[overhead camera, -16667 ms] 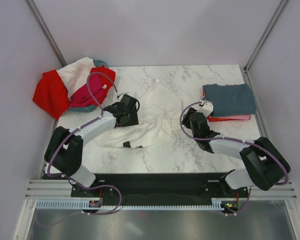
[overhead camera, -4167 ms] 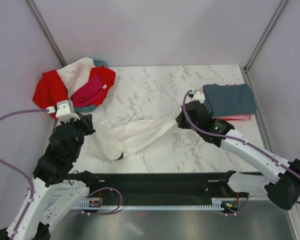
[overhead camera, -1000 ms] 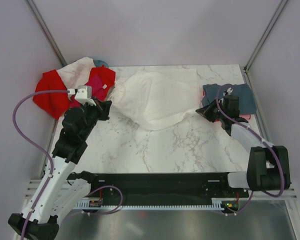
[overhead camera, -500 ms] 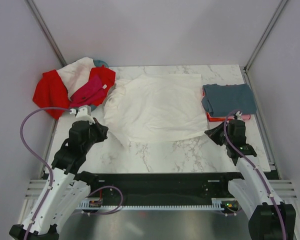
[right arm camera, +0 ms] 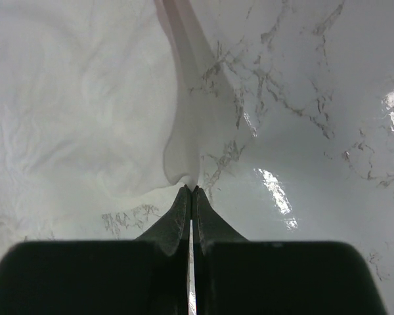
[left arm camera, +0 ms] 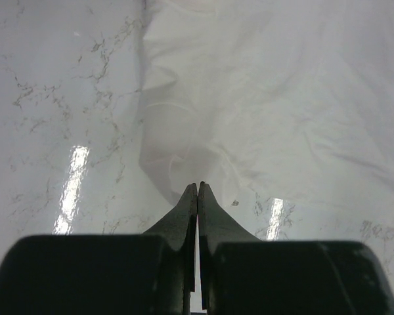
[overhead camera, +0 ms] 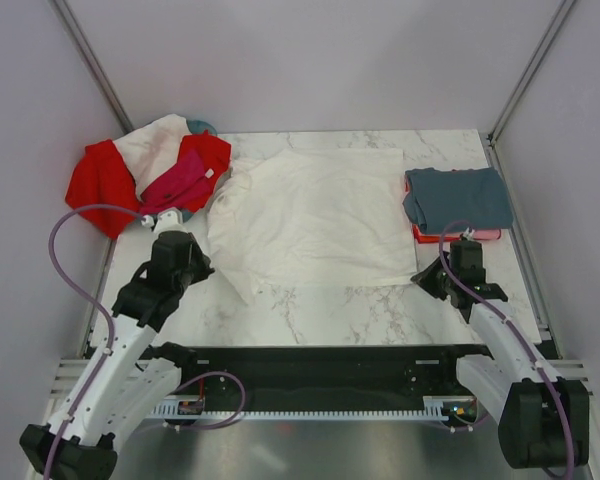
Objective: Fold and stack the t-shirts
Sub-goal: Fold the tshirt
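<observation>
A white t-shirt [overhead camera: 315,210] lies spread nearly flat on the marble table [overhead camera: 330,310]. My left gripper [overhead camera: 202,268] is shut at its near left edge; in the left wrist view the closed tips [left arm camera: 197,186] meet a bunched fold of the white fabric [left arm camera: 269,98]. My right gripper [overhead camera: 427,276] is shut on the shirt's near right corner, and its tips [right arm camera: 194,188] pinch a small peak of the cloth [right arm camera: 72,98]. A folded slate grey-blue t-shirt [overhead camera: 458,197] lies on a coral pink one [overhead camera: 460,236] at the right.
A heap of red [overhead camera: 100,182], white [overhead camera: 160,135] and magenta [overhead camera: 180,180] shirts hangs over a teal basket [overhead camera: 202,127] at the far left corner. Grey walls close the table on the left, back and right.
Both arms have drawn back toward the near edge, pulling the white shirt from a rumpled bunch into a flat sheet. In the last half second they moved a little.
</observation>
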